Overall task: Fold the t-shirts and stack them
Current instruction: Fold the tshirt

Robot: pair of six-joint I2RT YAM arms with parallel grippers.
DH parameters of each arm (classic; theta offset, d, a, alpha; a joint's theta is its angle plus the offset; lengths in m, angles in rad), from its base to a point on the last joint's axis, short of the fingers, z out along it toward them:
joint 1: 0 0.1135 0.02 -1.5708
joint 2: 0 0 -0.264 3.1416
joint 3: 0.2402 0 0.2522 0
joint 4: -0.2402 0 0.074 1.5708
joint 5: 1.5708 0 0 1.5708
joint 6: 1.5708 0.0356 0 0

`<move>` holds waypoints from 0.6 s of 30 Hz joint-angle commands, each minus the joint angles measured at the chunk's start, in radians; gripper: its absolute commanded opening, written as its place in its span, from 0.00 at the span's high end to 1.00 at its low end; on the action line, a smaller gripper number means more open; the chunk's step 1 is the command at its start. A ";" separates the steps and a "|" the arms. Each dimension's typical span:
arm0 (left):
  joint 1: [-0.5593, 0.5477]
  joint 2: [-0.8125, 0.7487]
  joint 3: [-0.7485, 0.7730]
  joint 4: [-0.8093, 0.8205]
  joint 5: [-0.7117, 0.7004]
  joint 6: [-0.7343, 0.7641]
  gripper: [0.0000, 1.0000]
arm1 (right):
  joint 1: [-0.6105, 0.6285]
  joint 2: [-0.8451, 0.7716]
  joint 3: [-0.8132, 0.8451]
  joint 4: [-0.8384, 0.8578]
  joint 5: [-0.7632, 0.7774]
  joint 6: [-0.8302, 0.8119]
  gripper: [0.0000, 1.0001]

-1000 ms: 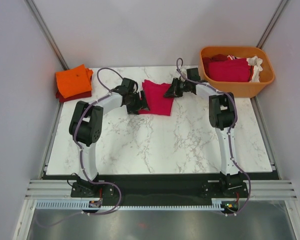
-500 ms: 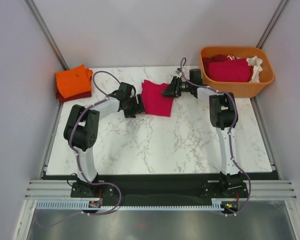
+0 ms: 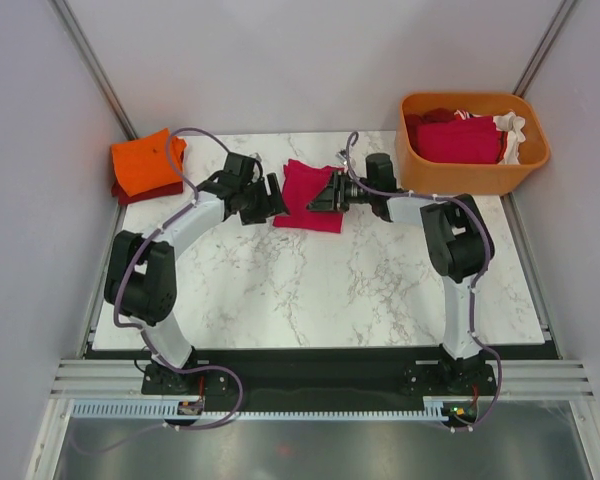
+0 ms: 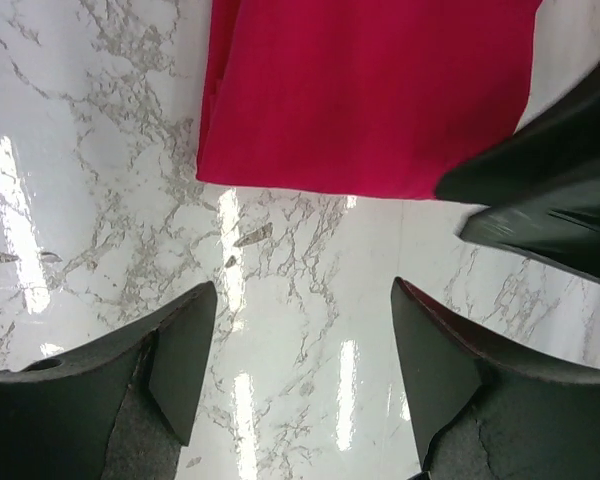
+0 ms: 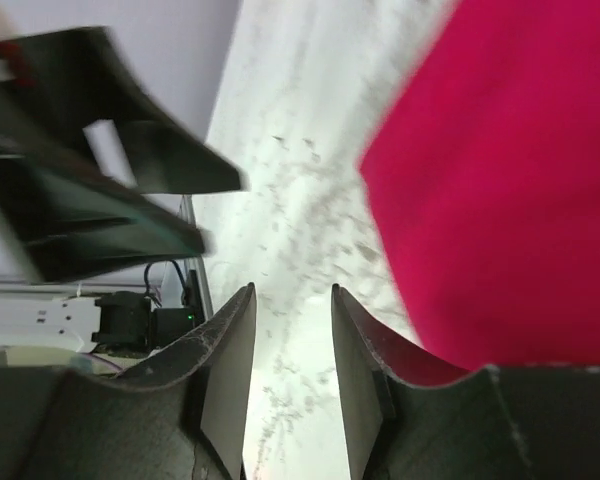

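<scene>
Desk (image 3: 310, 290), marble, viewed from above. Toward the far edge at mid-width lies the folded crimson-pink t-shirt (image 3: 308, 205). Its long axis runs near-to-far, and its collar end cannot be told. The left end effector (image 3: 277, 197) sits at its left side, fingers apart and empty. The right end effector (image 3: 323, 193) sits over its right side, fingers narrowly apart and empty. Since one second earlier, the right one has advanced leftward and the left elbow has swung toward the left edge. Far-left corner: folded orange t-shirt (image 3: 145, 162) atop a dark red one (image 3: 130, 192). Far-right corner: orange tub (image 3: 475, 180).
</scene>
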 commanded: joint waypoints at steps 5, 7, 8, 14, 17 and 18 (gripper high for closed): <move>0.008 -0.061 -0.051 -0.029 -0.025 0.027 0.22 | -0.021 0.158 -0.152 0.212 0.009 0.057 0.59; 0.014 -0.061 -0.048 -0.029 -0.021 0.031 0.22 | -0.020 0.177 -0.154 0.205 0.016 0.042 0.59; 0.016 -0.060 -0.045 -0.032 -0.020 0.031 0.22 | -0.020 0.183 -0.148 0.192 0.014 0.037 0.60; 0.034 -0.029 0.028 -0.035 -0.021 0.073 0.22 | -0.018 0.172 -0.146 0.198 -0.019 0.055 0.60; 0.050 0.012 0.074 -0.035 -0.021 0.073 0.22 | 0.001 0.048 -0.156 0.078 -0.017 -0.003 0.54; 0.051 0.019 0.105 -0.035 -0.021 0.073 0.22 | 0.008 -0.048 -0.149 0.004 0.027 -0.055 0.51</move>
